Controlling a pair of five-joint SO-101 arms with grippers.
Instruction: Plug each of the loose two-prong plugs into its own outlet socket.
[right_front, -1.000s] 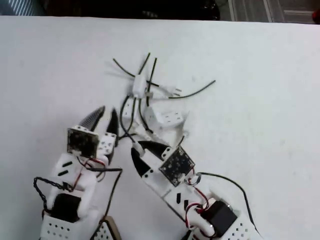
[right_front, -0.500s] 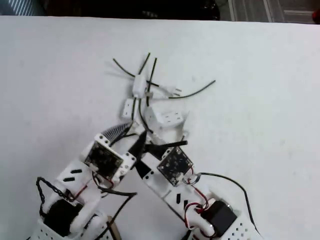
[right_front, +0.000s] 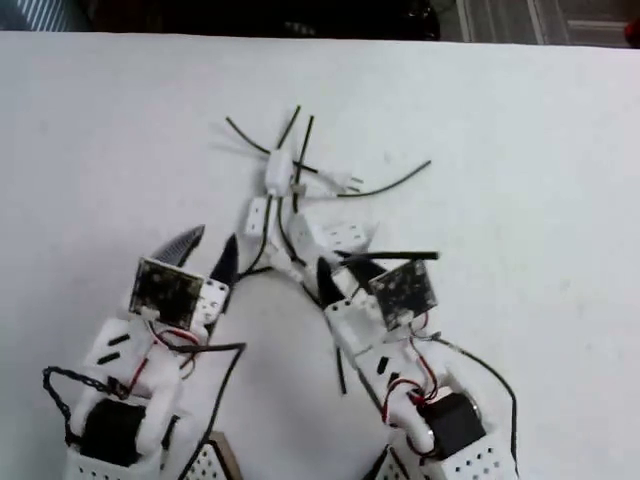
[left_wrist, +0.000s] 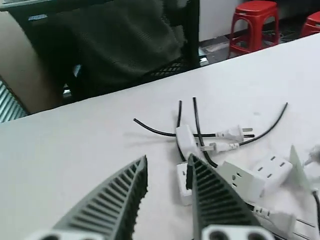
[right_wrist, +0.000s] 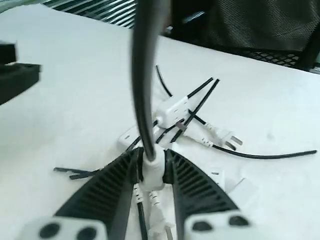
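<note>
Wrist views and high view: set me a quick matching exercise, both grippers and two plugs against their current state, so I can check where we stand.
Things
1. left gripper
2. right gripper
3. held plug
4. loose plug

States
A. lying on the table, prongs bare
B. fingers open, nothing between them
C. fingers shut on a plug
D. clamped, its black cord trailing out

Pairs: 1-B, 2-C, 3-D, 4-A
</note>
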